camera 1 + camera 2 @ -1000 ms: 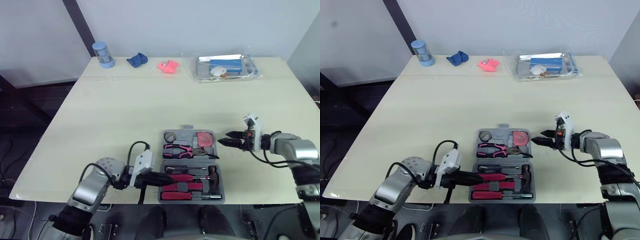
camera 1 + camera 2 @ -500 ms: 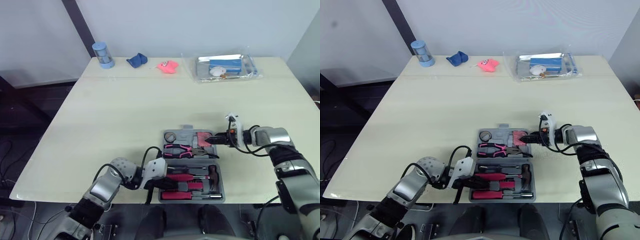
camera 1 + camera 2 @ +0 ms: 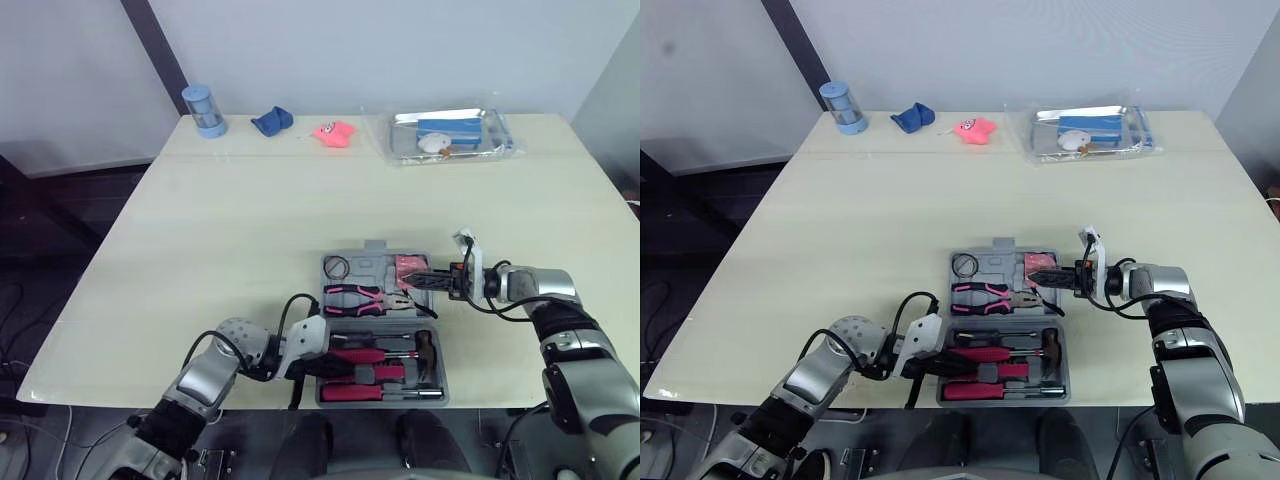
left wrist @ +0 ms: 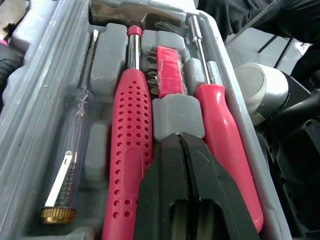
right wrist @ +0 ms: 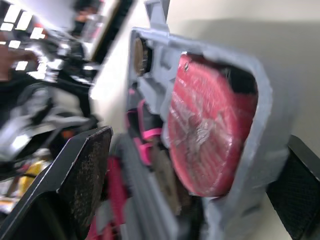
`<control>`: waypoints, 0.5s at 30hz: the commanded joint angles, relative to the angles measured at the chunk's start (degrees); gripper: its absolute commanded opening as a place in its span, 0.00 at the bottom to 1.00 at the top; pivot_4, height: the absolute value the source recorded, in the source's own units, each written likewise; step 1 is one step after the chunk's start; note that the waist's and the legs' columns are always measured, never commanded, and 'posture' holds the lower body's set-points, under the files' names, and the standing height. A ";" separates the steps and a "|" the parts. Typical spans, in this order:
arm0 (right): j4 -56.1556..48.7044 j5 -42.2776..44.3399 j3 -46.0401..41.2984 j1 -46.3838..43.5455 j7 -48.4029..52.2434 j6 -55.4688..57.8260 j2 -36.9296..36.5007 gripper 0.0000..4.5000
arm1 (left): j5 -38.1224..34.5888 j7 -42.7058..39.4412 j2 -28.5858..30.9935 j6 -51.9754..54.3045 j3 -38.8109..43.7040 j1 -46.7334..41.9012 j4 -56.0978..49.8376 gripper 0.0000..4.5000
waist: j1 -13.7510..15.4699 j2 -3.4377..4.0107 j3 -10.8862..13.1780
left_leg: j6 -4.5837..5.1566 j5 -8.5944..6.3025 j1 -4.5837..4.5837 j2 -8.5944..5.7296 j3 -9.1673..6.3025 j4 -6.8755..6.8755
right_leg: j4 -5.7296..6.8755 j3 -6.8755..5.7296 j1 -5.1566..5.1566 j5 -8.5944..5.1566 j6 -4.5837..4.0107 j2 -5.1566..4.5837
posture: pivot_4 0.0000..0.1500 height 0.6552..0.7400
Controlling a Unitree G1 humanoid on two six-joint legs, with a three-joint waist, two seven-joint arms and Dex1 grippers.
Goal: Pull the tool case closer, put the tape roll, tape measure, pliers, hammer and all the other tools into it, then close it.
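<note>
Pale table [image 3: 250, 220], open grey tool case [image 3: 374, 266] lying near its front edge. Along the far edge: blue cylinder [image 3: 198, 108], blue object [image 3: 271, 121], pink object [image 3: 335, 132], clear plastic packet [image 3: 452, 134].

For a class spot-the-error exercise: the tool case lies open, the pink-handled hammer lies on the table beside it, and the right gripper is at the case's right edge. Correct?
No. The hammer lies inside the tool case, not on the table, as the left wrist view shows. The case does lie open, with the right gripper at its right edge.
</note>
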 commanded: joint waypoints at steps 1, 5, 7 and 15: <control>-5.37 4.28 -1.71 0.53 4.84 0.29 -0.23 0.99 | -1.23 0.17 1.18 0.95 1.86 1.83 0.54 0.00 | -0.46 0.01 0.00 | 0.00 0.00 -0.01 0.00 -0.01 0.00 | 0.00 0.00 -0.01 0.00 0.00 0.00 | 1.00 1.00; -11.66 7.02 -1.76 3.41 8.79 0.44 -1.53 0.99 | -3.46 0.17 2.38 1.05 4.39 4.15 -1.28 0.00 | -0.92 0.01 0.01 | 0.00 0.00 -0.02 0.00 -0.04 -0.01 | 0.00 -0.01 -0.01 0.00 0.00 0.01 | 1.00 1.00; -16.98 8.94 -1.64 5.86 10.04 1.53 -2.63 0.99 | -5.66 -0.14 3.39 1.11 6.65 6.51 -3.31 0.00 | -0.88 0.02 0.02 | 0.00 0.00 -0.04 0.01 -0.07 -0.03 | -0.03 -0.02 -0.03 0.00 0.00 0.01 | 1.00 1.00; -40.33 18.86 -3.16 18.68 9.03 9.03 -9.31 0.99 | -19.00 -4.09 12.89 5.78 21.96 20.92 -14.79 0.00 | -0.25 0.09 0.16 | 0.01 -0.01 -0.07 0.02 -0.05 -0.09 | -0.10 -0.04 -0.04 -0.01 0.00 -0.04 | 1.00 1.00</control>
